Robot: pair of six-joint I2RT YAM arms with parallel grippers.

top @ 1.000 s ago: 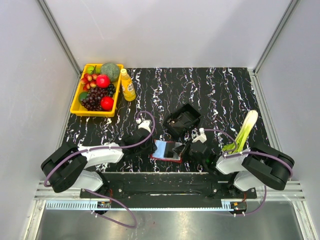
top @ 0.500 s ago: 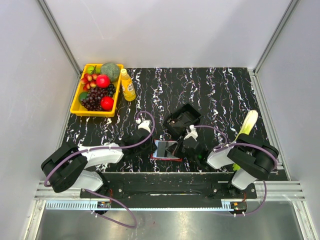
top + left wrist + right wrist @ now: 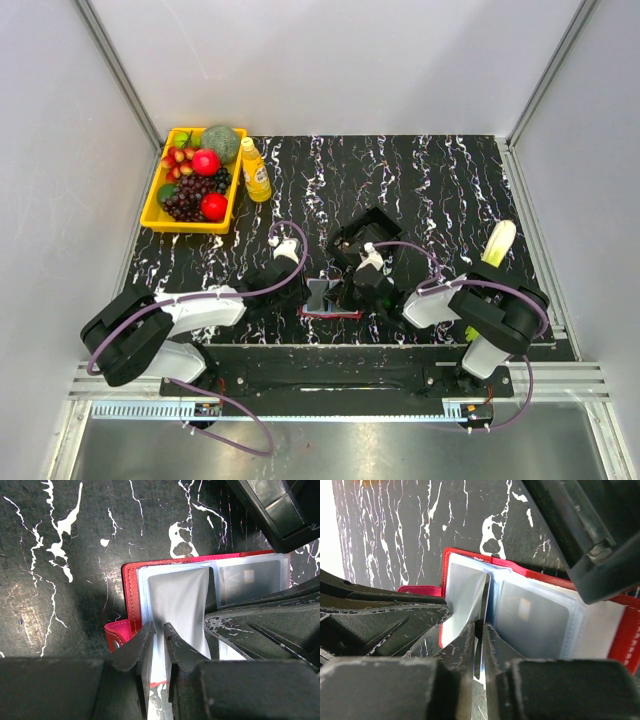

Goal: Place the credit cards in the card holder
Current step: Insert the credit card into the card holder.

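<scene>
one card (image 3: pixel 532 612) sits pocketed in the open holder (image 3: pixel 131 585); left jaws pinch a pale leaf (image 3: pixel 177 600), right jaws at its edge, grip unclear; any other cards can't be made out.

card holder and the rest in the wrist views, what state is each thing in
dark red leather-look card holder, open flat on the black marbled table
clear plastic sleeve, lifted off the holder
pale grey card, inside a pocket
left gripper, shut on the clear plastic sleeve
right gripper, nearly closed at that sleeve's edge, grip unclear
</scene>
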